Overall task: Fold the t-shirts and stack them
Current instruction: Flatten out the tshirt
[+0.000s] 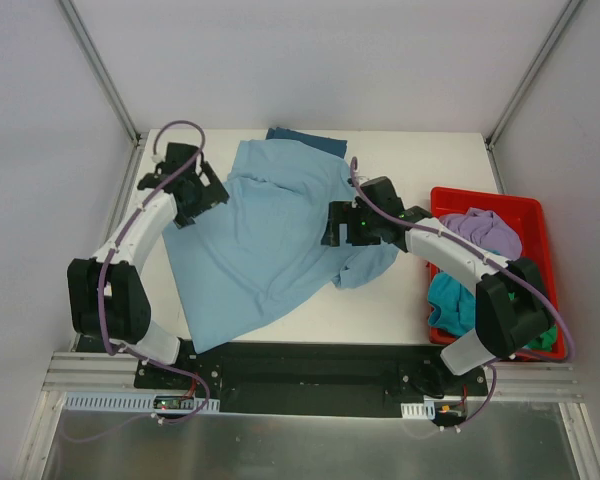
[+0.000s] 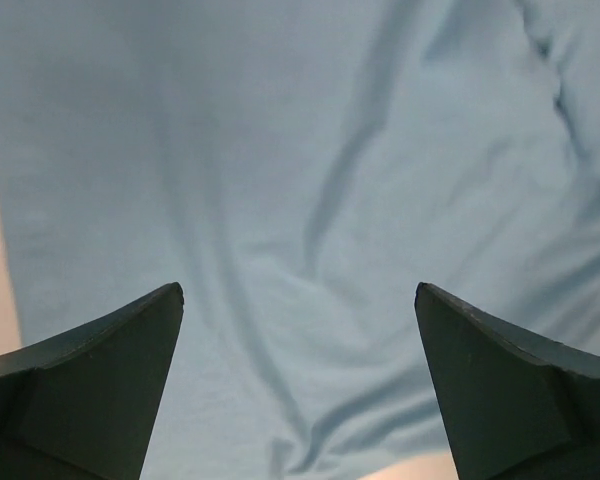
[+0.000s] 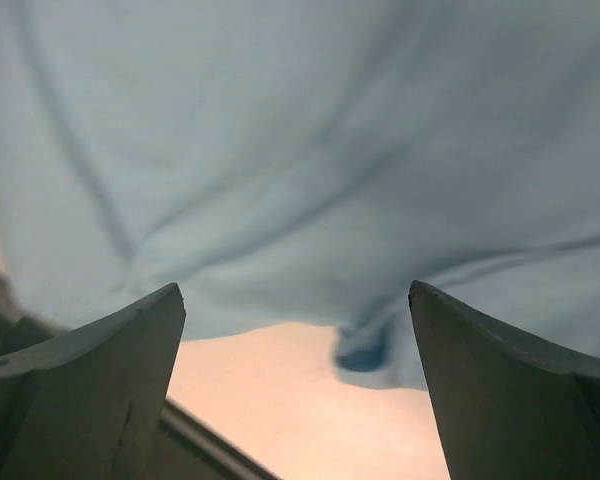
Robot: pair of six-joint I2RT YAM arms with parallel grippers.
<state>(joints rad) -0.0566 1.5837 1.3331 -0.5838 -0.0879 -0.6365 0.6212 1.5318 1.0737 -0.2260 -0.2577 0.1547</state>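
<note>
Top external view: a light blue t-shirt [image 1: 270, 240] lies spread and wrinkled across the middle of the table [image 1: 410, 170]. It runs at a slant from the far edge down toward the near left corner, and one part is bunched up on its right side. At the far edge a dark blue t-shirt [image 1: 305, 140] lies flat, its near side meeting the light blue one.

The left claw [image 1: 212, 195] sits at the left edge of the light blue shirt, near the far left corner of the table. The right claw [image 1: 332, 225] is over the shirt's right side, just beside the bunched part.

A red bin [image 1: 528, 208] stands at the right edge of the table. It holds a lilac t-shirt [image 1: 480, 228] toward its far end, a turquoise t-shirt [image 1: 445, 300] toward its near end and a bit of green t-shirt [image 1: 546, 340] at its near right corner, partly hidden by the right arm.

From the left wrist, the left claw [image 2: 300, 300] is spread wide over blue cloth with nothing between its fingers [image 2: 100, 380]. From the right wrist, the right claw [image 3: 297, 295] is likewise wide apart and holds nothing. It points at the shirt's rumpled edge, with bare table below.
</note>
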